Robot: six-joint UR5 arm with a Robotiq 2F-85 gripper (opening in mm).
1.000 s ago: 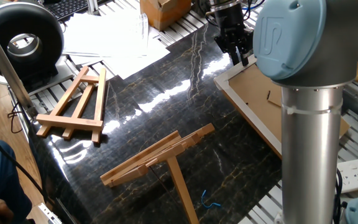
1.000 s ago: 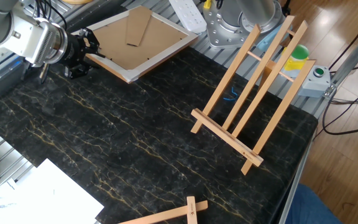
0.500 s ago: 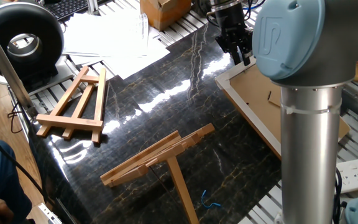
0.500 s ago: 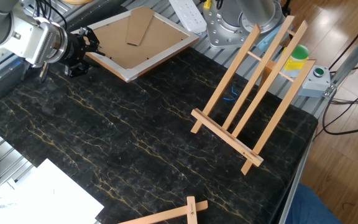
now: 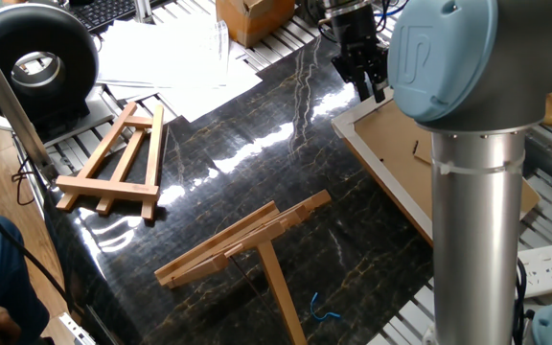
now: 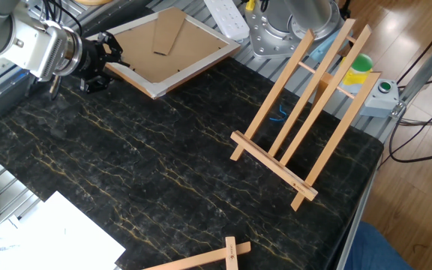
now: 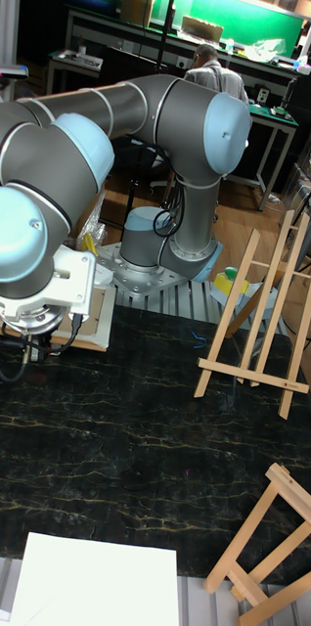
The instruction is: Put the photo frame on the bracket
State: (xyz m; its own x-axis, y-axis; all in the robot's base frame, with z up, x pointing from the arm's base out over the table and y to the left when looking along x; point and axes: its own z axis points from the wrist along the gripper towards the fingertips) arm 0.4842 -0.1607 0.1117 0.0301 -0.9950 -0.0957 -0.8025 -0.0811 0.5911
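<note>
Gripper point(image 6: 109, 64): fingers at the photo frame point(image 6: 172, 49) corner; grip unclear
Photo frame: back-up, flat
Bracket point(image 6: 306, 120): standing, well apart

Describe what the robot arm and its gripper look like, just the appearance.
The arm is silver-grey tubing with pale blue caps on the joints; one cap carries an embossed logo. The wrist ends in a white block trailing black cables. The gripper is black, with two short dark fingers.
</note>
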